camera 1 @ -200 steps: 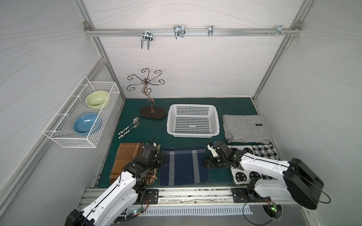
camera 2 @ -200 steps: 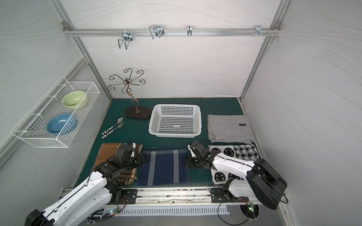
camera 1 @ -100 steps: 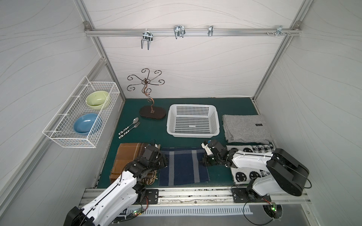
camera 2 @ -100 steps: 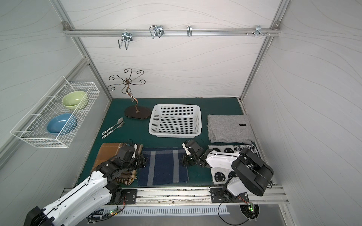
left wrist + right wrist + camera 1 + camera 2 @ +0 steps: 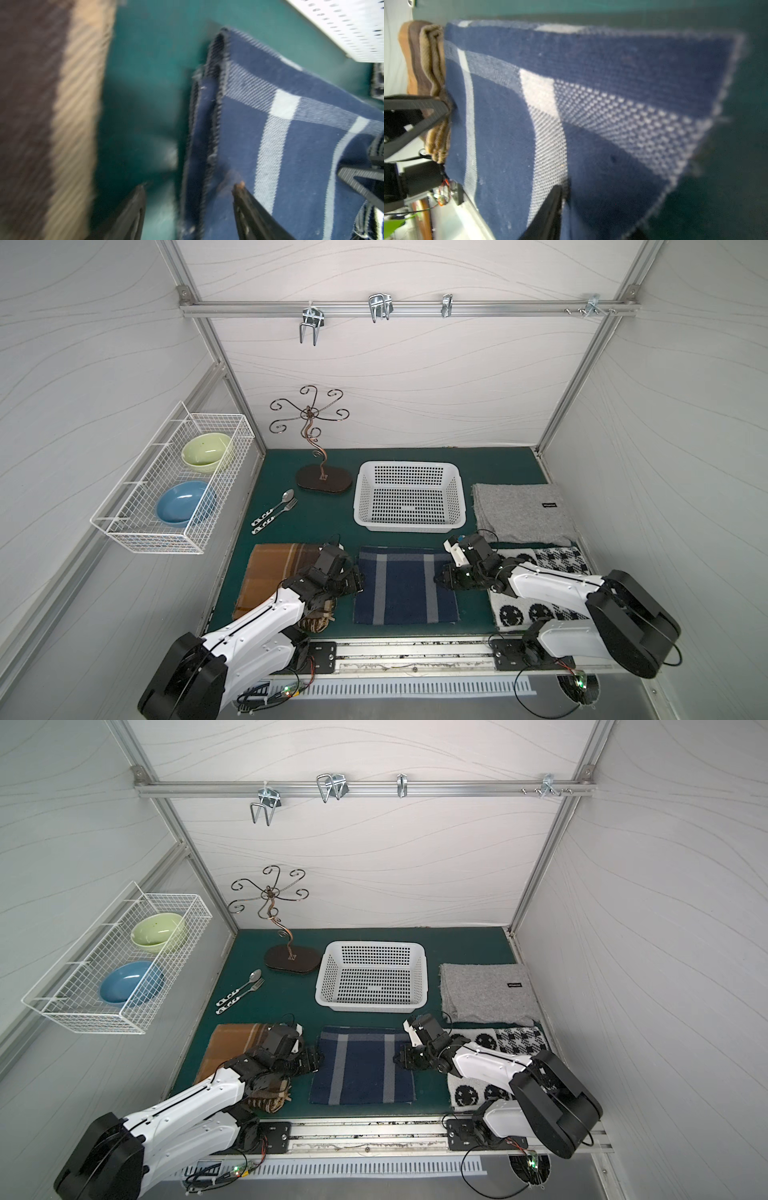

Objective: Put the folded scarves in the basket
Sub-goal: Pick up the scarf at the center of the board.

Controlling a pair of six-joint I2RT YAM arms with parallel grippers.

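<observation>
Firstly, blue plaid scarf (image 5: 405, 585): lay folded and flat on the green mat (image 5: 316, 526) at the front middle, between the two grippers and outside the basket.
Basket (image 5: 409, 527): white and perforated, stood just behind the scarf, apart from it.
Left gripper (image 5: 188, 187): sat low at the scarf's left edge. Its wrist view showed the jaws spread, one finger (image 5: 133, 207) over the mat and the other on top of the cloth. The stacked folds of the edge lay between them, not clenched.
Right gripper (image 5: 441, 578): sat low at the scarf's right edge. Its wrist view showed one finger (image 5: 548, 209) over the top of the cloth. The rest was blurred or cut off, so I could not tell whether the jaws were released or pinching.
Brown plaid scarf (image 5: 270, 572): lay folded left of the blue one, partly under the left arm.
Grey scarf (image 5: 519, 512): lay folded right of the basket.
Black-and-white scarf (image 5: 557, 558): lay in front of the grey one, partly under the right arm.
Wire rack (image 5: 145, 537): hung on the left wall and held a green bowl (image 5: 205, 452) and a blue bowl (image 5: 185, 504).
Spoon and fork (image 5: 274, 510): lay side by side on the mat, left of the basket.
Metal stand (image 5: 324, 480): had curled arms and stood near the basket's rear left corner.
</observation>
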